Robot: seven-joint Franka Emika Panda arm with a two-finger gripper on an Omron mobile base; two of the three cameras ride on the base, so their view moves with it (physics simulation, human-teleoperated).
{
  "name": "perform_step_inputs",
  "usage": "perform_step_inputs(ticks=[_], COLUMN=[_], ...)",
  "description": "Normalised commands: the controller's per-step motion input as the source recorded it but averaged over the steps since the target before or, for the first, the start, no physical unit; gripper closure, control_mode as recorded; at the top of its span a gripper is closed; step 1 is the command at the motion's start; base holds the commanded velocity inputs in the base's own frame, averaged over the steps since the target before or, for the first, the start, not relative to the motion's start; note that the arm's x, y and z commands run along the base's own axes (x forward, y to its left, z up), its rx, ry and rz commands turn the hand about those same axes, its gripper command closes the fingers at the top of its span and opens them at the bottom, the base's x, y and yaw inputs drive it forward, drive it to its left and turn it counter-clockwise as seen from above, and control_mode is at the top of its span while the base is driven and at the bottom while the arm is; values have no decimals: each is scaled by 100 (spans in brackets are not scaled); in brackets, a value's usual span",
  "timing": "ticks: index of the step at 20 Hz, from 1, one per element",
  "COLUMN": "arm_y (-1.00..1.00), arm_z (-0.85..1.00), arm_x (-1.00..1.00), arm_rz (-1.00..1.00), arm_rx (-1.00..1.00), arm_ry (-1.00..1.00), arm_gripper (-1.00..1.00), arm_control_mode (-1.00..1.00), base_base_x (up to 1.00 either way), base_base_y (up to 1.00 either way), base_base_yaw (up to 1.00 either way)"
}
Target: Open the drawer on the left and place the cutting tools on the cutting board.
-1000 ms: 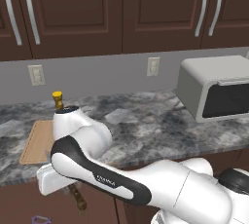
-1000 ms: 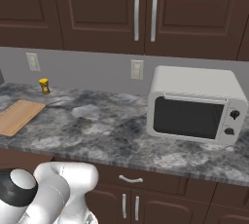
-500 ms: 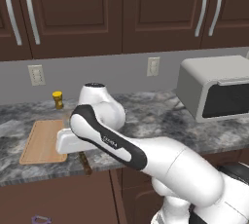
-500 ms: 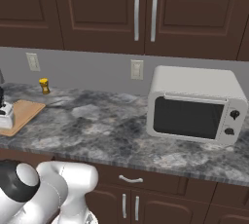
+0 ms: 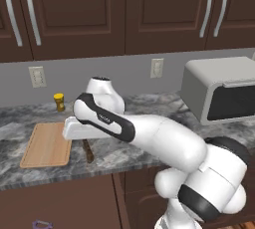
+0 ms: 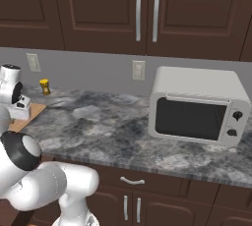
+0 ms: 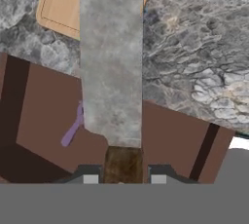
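Fingers (image 7: 124, 179) clamp the brown-handled, silver-bladed knife (image 7: 112, 62), blade over the grey marbled surface (image 7: 194, 47). Beyond lies the tan wooden cutting board (image 5: 47, 146); the slim purple-handled tool (image 7: 74, 128) rests in the open brown drawer (image 7: 44, 116).

Glossy white rounded arm (image 5: 164, 141) links, bulbous shells, dark grey-black joint bands and caps, tiny white lettering on one black band. White boxy hand block (image 5: 79, 129). Pincer (image 7: 124, 179) fingertips small, dark grey, pale square pads.
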Motion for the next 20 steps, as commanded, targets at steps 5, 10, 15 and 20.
perform_step_inputs(ticks=[5,10,15,20], arm_y=[0,16,26,32], arm_z=[-15,-40,-47,-14], arm_x=[75,47,8,21], arm_rz=[0,0,0,0], arm_rx=[-2,-1,0,0], arm_ry=[-4,0,0,0], arm_gripper=[100,100,100,100], arm_control_mode=[-100,-100,-100,-100], base_base_x=[0,0,0,0], base_base_y=[0,0,0,0], base_base_yaw=[0,0,0,0])
